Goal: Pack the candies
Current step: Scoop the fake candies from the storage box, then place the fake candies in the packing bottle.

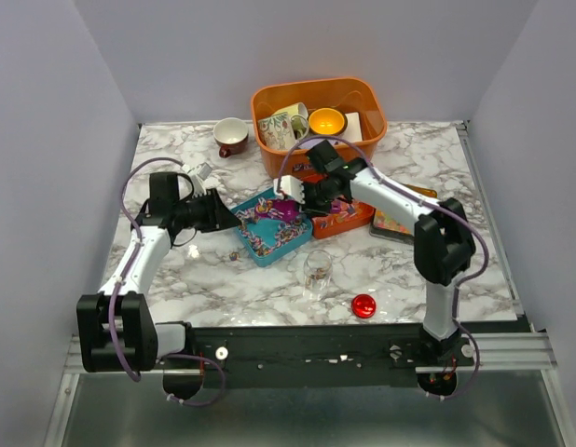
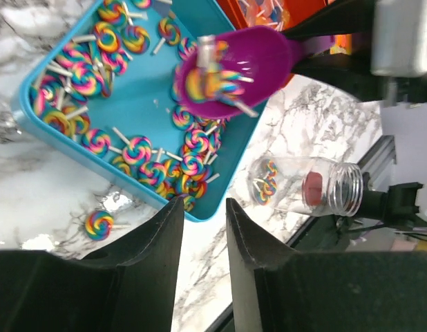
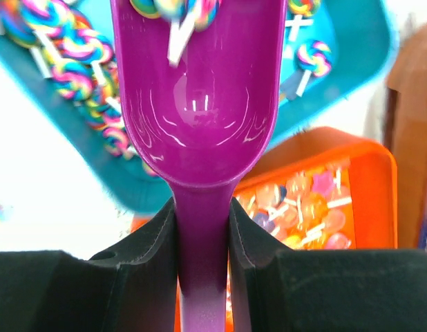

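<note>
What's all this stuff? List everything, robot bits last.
teal plastic tray: one, centre of marble table
purple plastic scoop: one, over teal tray
clear jar: one, nearer than trays
rainbow swirl lollipop candies: many, multicoloured, mostly in teal tray; some in scoop and jar, one loose on table
orange plastic tray: one, beside teal tray, holding translucent yellow-orange candies
round red lid: one, right of jar
orange plastic bin: one, at back, holding mugs and yellow bowl
dark red cup: one, left of bin
dark-sided tray with colourful contents: one, under right arm
left gripper: black, open, by teal tray
right gripper: black, shut on scoop handle
</note>
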Robot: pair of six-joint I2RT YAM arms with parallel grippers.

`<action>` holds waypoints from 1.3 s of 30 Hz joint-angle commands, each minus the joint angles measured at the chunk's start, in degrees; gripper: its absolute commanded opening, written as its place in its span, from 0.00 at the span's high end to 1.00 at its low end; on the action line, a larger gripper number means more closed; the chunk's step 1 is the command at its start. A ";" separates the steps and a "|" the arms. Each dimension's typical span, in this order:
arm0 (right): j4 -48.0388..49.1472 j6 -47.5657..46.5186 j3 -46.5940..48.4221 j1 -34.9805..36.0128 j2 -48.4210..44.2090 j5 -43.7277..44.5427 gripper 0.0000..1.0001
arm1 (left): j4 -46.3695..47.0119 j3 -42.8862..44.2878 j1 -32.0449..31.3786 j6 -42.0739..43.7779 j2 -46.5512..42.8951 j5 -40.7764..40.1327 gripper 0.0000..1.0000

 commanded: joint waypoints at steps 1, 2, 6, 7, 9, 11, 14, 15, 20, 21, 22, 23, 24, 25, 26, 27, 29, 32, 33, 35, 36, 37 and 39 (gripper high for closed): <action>6.27 1.91 -6.16 -2.60 -12.52 -11.16 0.99 | -3.56 1.45 1.09 6.12 -2.75 -1.81 0.57; 5.92 1.13 -7.30 -2.61 -14.02 -11.77 0.99 | -3.91 1.18 1.09 6.39 -3.27 -3.14 0.55; 2.76 -1.69 -11.43 -2.78 -23.24 -12.13 0.99 | -6.28 -1.01 1.18 6.84 -5.64 -10.07 0.47; 0.05 -2.56 -12.57 -3.04 -24.65 -11.78 0.99 | -6.46 -1.54 1.27 6.57 -5.91 -11.14 0.46; -2.86 -5.81 -14.07 -3.48 -27.12 -10.82 0.99 | -6.47 -2.77 2.23 6.05 -6.26 -12.99 0.40; -6.99 -9.67 -17.14 -3.40 -31.33 -8.45 0.99 | -6.20 -3.56 3.28 5.69 -6.17 -15.10 0.37; -12.26 -14.85 -21.09 -3.48 -36.70 -5.02 0.99 | -5.41 -3.57 4.70 5.25 -5.91 -16.68 0.35; -14.02 -15.92 -21.80 -3.48 -37.58 -4.23 0.99 | -5.23 -3.39 4.87 5.25 -6.17 -17.38 0.35; -22.20 -20.75 -25.67 -3.48 -42.76 1.40 0.99 | -5.23 -2.25 4.87 6.40 -7.49 -18.62 0.35; -22.64 -21.20 -26.63 -3.48 -43.47 2.19 0.99 | -5.15 -2.33 4.96 6.13 -8.10 -18.36 0.35; -23.69 -21.47 -26.91 -3.48 -43.91 4.02 0.99 | -4.97 -2.51 4.87 5.87 -8.46 -18.18 0.35; -24.23 -22.69 -27.08 -3.48 -44.26 5.00 0.99 | -4.80 -3.03 4.96 5.08 -8.90 -18.01 0.35; -24.49 -22.96 -27.17 -3.48 -44.62 5.88 0.99 | -4.36 -3.21 4.96 4.90 -9.77 -17.66 0.35; -24.93 -23.14 -27.17 -3.48 -44.62 8.15 0.99 | -4.18 -3.47 5.05 4.73 -10.13 -17.65 0.35; -25.02 -23.57 -27.00 -3.48 -44.53 8.87 0.99 | -4.00 -4.00 5.05 4.55 -10.57 -17.74 0.35; -25.11 -23.49 -26.65 -3.48 -44.10 9.66 0.99 | -3.83 -4.18 5.22 4.46 -11.53 -17.83 0.35; -26.07 -23.23 -24.98 -3.48 -43.13 11.24 0.99 | -3.65 -4.70 5.57 4.20 -12.41 -17.74 0.35; -27.22 -22.96 -22.52 -3.48 -40.76 12.83 0.99 | -3.74 -5.14 5.84 3.41 -14.08 -17.13 0.36; -27.31 -23.14 -22.34 -3.48 -40.23 13.18 0.99 | -3.91 -5.23 6.01 3.23 -14.69 -16.95 0.36; -26.87 -23.75 -21.90 -3.48 -39.52 14.67 0.99 | -4.18 -5.58 6.10 2.97 -15.49 -16.77 0.36; -26.78 -23.75 -21.55 -3.48 -39.17 15.11 0.99 | -4.27 -5.67 6.36 2.88 -16.28 -16.69 0.36; -27.22 -23.67 -21.02 -3.48 -38.82 15.81 0.99 | -4.27 -5.76 6.28 2.53 -16.54 -16.69 0.36; -28.18 -23.49 -19.19 -3.48 -37.33 16.43 0.99 | -3.83 -6.38 6.37 2.18 -17.42 -16.25 0.36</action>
